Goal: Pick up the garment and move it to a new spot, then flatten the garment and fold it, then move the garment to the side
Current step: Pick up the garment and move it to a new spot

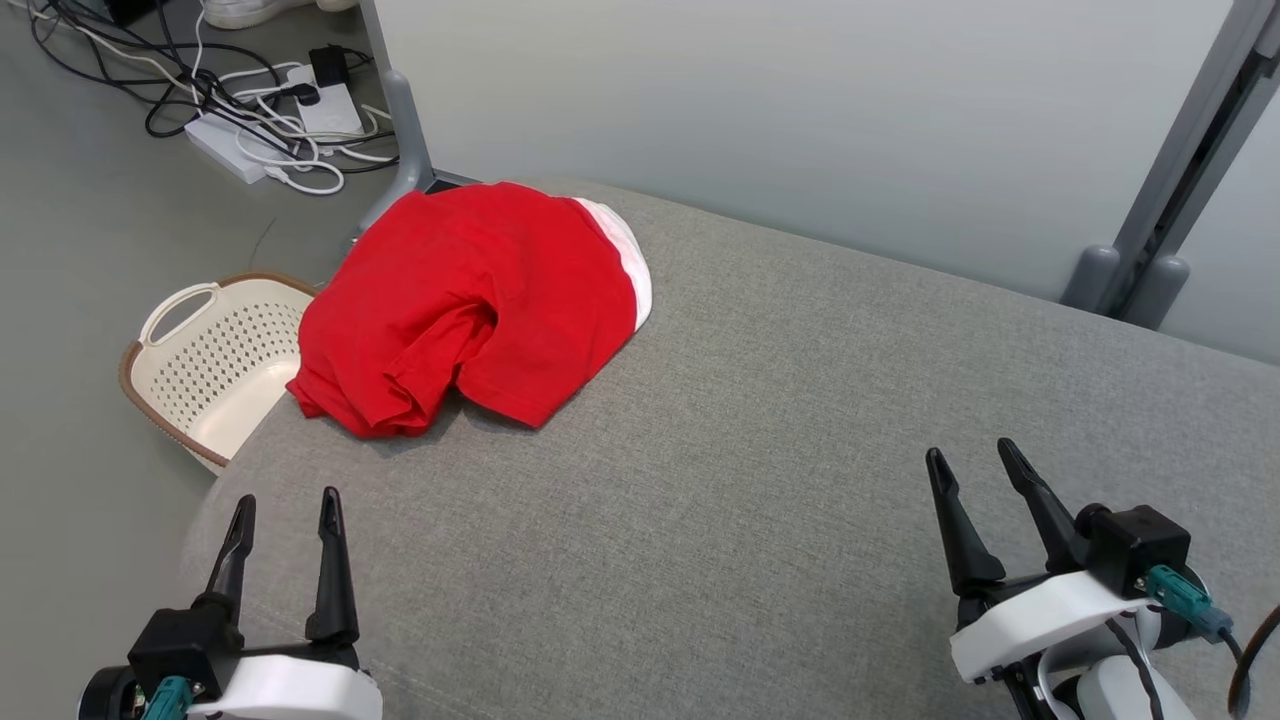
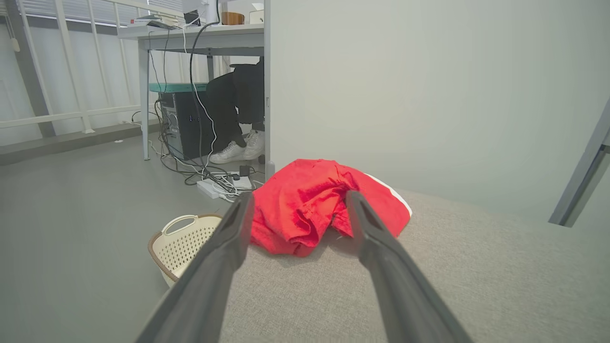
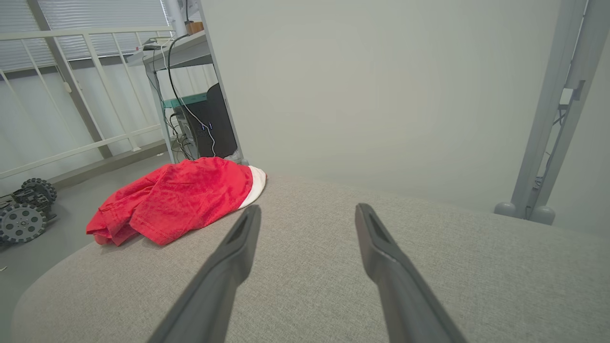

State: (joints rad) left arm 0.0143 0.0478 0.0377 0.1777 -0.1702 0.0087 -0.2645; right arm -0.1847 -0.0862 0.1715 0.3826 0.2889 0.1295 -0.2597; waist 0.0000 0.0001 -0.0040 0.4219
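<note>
A crumpled red garment [image 1: 470, 305] with a white band lies bunched at the far left corner of the grey cushioned surface [image 1: 760, 450]. My left gripper [image 1: 285, 508] stands open at the near left edge, empty, well short of the garment [image 2: 314, 209], which lies straight ahead of its fingers in the left wrist view. At the near right, my right gripper [image 1: 970, 458] is open with nothing between its fingers; in the right wrist view the garment [image 3: 176, 202] lies far off to the left.
A cream perforated basket [image 1: 215, 360] stands on the floor beside the surface's left edge. Cables and power strips [image 1: 270, 110] lie on the floor behind. A grey partition wall [image 1: 800, 110] and post [image 1: 1180, 170] border the far side. A seated person's legs [image 2: 236, 119] are under a desk.
</note>
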